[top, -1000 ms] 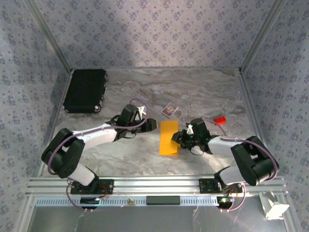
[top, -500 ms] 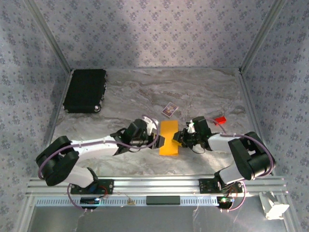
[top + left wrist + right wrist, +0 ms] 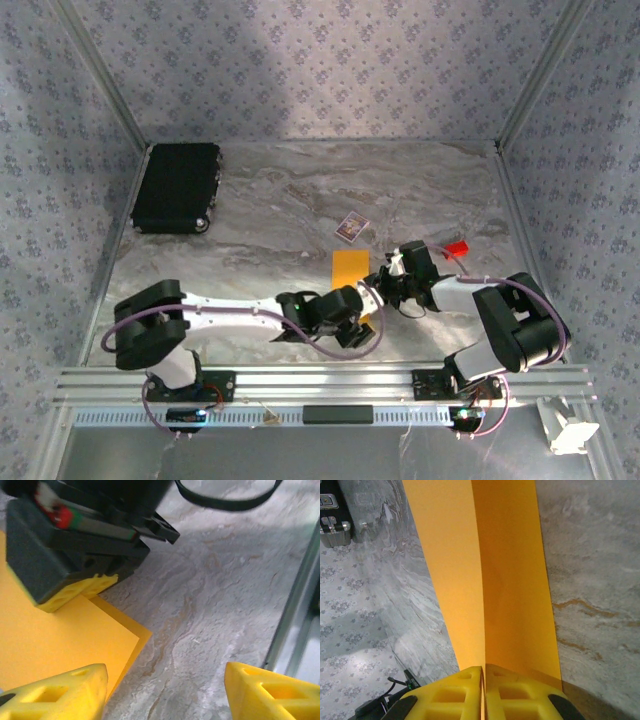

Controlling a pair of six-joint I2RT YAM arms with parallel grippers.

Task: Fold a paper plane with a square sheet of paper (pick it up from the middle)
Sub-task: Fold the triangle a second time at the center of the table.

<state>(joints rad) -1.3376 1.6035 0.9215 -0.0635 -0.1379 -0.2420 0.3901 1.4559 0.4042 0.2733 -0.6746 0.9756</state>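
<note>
The square sheet of paper point(image 3: 348, 268) is orange-yellow and lies on the marble table, folded over into a long rectangle. In the left wrist view its two layers point(image 3: 55, 635) sit slightly offset at the near corner. My right gripper point(image 3: 484, 690) is shut on the paper's near-right edge, and a fold line point(image 3: 479, 580) runs away from its pads. The top view shows that gripper point(image 3: 378, 290) low at the sheet's right side. My left gripper point(image 3: 350, 322) hangs open over the sheet's near end; one fingertip point(image 3: 55, 695) is above the paper and the other point(image 3: 270, 695) above bare table.
A black case point(image 3: 177, 187) lies at the back left. A small purple-and-white card point(image 3: 349, 226) sits just behind the paper and a tiny red block point(image 3: 456, 248) to its right. The aluminium frame rail point(image 3: 295, 605) runs close by the left gripper.
My left arm has swung right and toward the front, from the sheet's left side to over its near end. My right gripper has closed on the paper's edge.
</note>
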